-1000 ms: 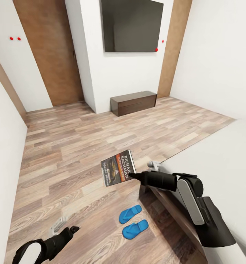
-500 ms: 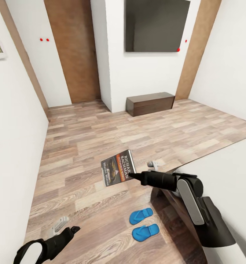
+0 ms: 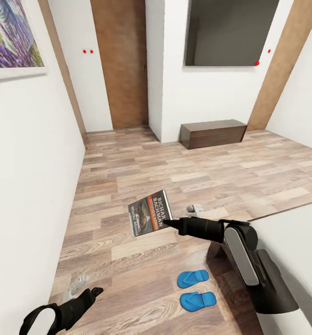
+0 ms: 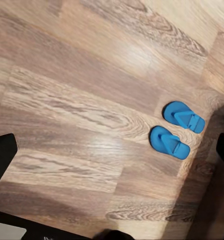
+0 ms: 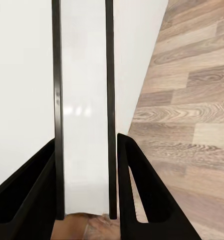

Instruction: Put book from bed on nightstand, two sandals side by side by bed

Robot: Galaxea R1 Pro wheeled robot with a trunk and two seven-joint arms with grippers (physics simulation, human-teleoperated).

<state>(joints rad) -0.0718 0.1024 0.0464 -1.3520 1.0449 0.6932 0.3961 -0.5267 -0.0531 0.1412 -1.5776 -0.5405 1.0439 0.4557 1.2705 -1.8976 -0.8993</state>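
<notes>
We carry the book (image 3: pixel 149 212) clamped in our right gripper (image 3: pixel 170 223); left gripper (image 3: pixel 91 293) probably open; next, find a nightstand.

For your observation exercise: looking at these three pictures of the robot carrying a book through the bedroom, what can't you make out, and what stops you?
- Bed: head view, cut off by the right edge and covered by the right arm.
- Book title: head view, small lettering too small to read; the right wrist view shows its page edges.
- Left hand: head view, cut by the bottom edge; finger gap unclear.
- Painting: head view, cropped at the top left corner.
</notes>
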